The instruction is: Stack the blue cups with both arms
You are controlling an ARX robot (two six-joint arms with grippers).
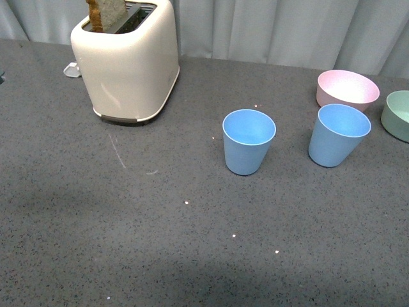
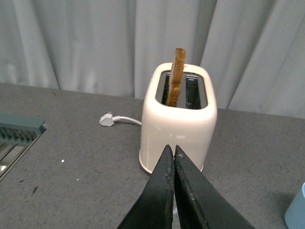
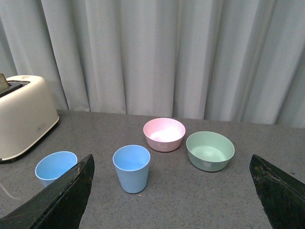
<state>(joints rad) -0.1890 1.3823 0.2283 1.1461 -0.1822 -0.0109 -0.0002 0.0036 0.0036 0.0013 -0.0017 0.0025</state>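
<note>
Two light blue cups stand upright and apart on the grey table. One cup [image 1: 248, 141] is near the middle, the other [image 1: 338, 134] is to its right, in front of the pink bowl. Both show in the right wrist view, one [image 3: 131, 168] centred and one [image 3: 54, 167] partly behind a finger. My right gripper [image 3: 171, 191] is open and empty, well back from the cups. My left gripper [image 2: 171, 151] is shut and empty, pointing at the toaster; a sliver of a blue cup [image 2: 296, 210] shows at that view's edge. Neither arm shows in the front view.
A cream toaster [image 1: 126, 61] with toast in it stands at the back left, its plug [image 2: 107, 119] lying beside it. A pink bowl [image 1: 347, 89] and a pale green bowl [image 1: 399, 114] sit at the back right. A grey curtain hangs behind the table.
</note>
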